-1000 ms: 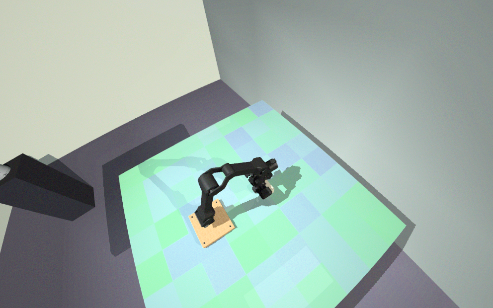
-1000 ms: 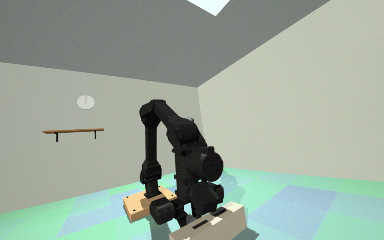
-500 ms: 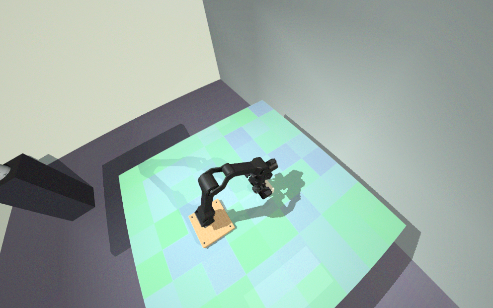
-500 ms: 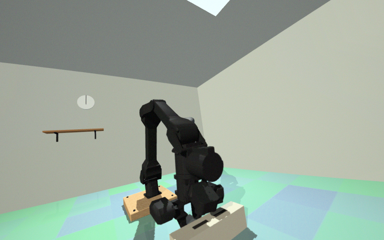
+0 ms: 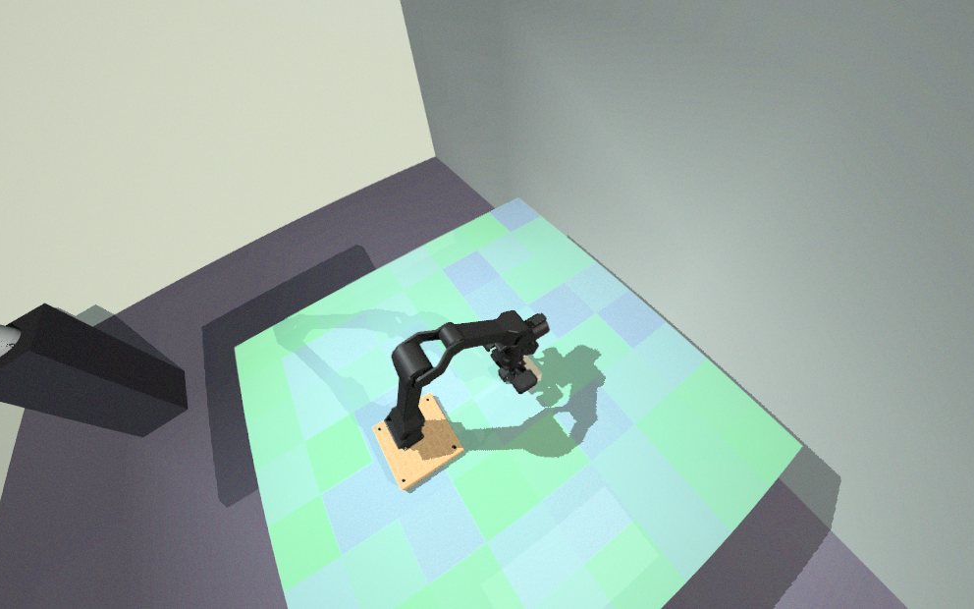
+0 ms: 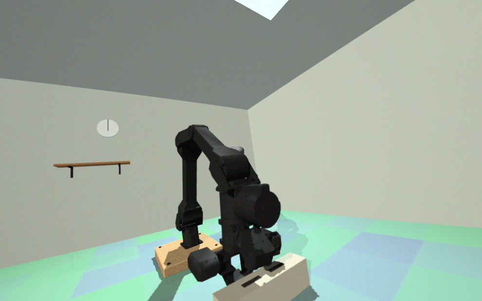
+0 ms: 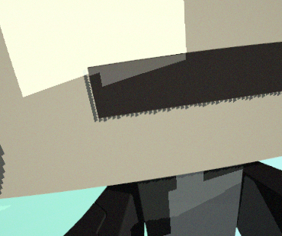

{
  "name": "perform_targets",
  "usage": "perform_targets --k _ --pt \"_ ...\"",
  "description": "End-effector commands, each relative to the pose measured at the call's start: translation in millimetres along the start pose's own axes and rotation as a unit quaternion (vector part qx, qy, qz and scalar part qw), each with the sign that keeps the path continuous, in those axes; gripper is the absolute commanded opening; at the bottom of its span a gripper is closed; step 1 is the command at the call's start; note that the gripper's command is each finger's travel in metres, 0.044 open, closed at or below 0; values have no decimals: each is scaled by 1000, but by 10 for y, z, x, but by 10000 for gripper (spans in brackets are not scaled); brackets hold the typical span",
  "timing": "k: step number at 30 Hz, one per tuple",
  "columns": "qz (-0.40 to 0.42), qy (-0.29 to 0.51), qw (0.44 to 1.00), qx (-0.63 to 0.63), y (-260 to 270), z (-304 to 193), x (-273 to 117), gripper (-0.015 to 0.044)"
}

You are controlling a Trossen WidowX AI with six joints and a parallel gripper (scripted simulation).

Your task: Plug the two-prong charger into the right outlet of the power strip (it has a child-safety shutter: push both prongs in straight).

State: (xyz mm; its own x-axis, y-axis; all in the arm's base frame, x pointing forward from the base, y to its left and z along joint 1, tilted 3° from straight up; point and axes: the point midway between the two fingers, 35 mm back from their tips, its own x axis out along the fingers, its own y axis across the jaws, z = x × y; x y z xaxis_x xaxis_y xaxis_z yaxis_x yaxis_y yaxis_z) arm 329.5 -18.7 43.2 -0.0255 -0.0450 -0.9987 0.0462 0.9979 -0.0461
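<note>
The power strip (image 5: 533,367) (image 6: 284,284) (image 7: 45,152) is a beige block with dark rectangular recesses on top; two show in the exterior view, one large in the wrist view. My gripper (image 6: 236,277) (image 7: 174,162) is shut on the charger (image 6: 239,275) (image 7: 209,202), a grey block between the black fingers. In the wrist view the charger meets the strip's lower edge in the picture. In the exterior view it is behind the strip's far edge, partly covered. The prongs and outlet holes are hidden, and I cannot tell whether charger and strip touch.
The arm's wooden base plate (image 5: 418,466) (image 6: 173,258) stands on the green and blue patchwork table top (image 5: 710,423) (image 6: 366,250). A dark box-shaped object (image 5: 89,378) stands off the table's left side. A wall shelf (image 6: 93,163) and clock (image 6: 107,129) are far behind.
</note>
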Motion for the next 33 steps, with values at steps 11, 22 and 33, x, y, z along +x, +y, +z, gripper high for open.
perform_targets --k 11,22,33 --pt "0 -13 1000 2 0 73 -36 0" --pt "0 -13 1000 2 0 76 -22 0" --pt "0 1 1000 0 0 1 -1 26"
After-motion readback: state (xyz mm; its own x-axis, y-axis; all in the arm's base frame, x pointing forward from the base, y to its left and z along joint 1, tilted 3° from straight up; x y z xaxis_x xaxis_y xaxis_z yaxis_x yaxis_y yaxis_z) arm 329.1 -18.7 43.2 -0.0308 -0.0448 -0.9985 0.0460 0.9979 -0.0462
